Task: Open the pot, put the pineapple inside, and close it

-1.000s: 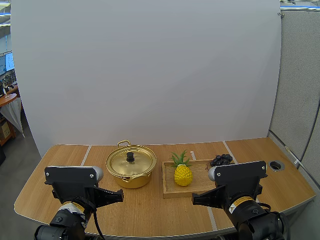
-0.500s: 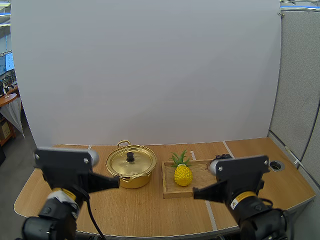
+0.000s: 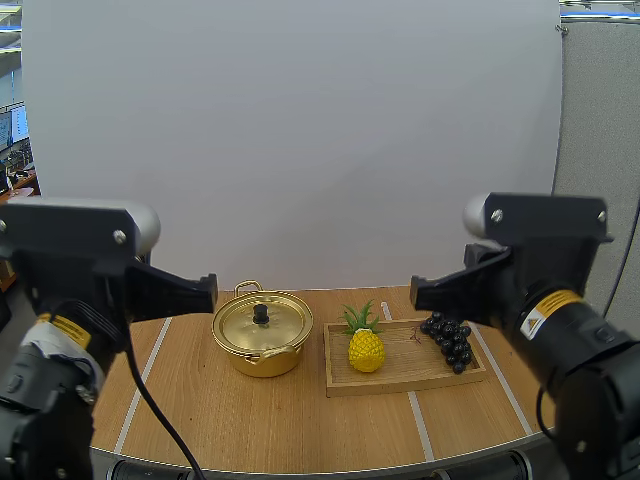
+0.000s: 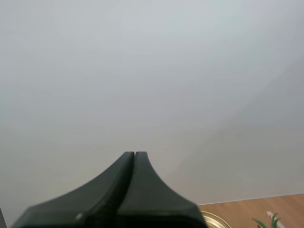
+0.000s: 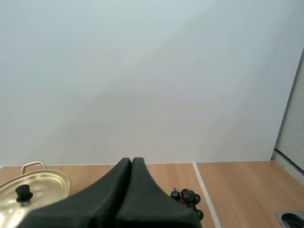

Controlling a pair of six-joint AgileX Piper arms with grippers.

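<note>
Starting nearest: two arms raised at the near edge of the table (image 3: 250,425), the left arm (image 3: 70,260) by the near left corner and the right arm (image 3: 545,250) by the near right corner. One yellow sticker on each, left (image 3: 68,331) and right (image 3: 537,313); the print is too small to read.

Left gripper (image 4: 135,155): two black fingers pressed together into one dark wedge, nothing between them. Held above the table, tips pointing toward the far edge. Right gripper (image 5: 131,161): the same, fingers together and holding nothing, also above the table.

On the table, past both grippers:
- One gold pot (image 3: 262,340), left of the table's middle, nearer the far edge than the near one. Two loop handles, one on its far side, one on its near side.
- One lid (image 3: 275,322) seated on the pot, one black knob (image 3: 261,314) at its centre.
- One wooden tray (image 3: 405,372), just right of the pot, with a narrow strip of table between them.
- One pineapple (image 3: 366,349), yellow with a green crown, upright on the tray's left end, near the pot and not touching it.
- One bunch of dark grapes (image 3: 449,336), lying at the tray's far right corner and trailing along its right edge.

No brand or writing visible on pot, tray or fruit.
</note>
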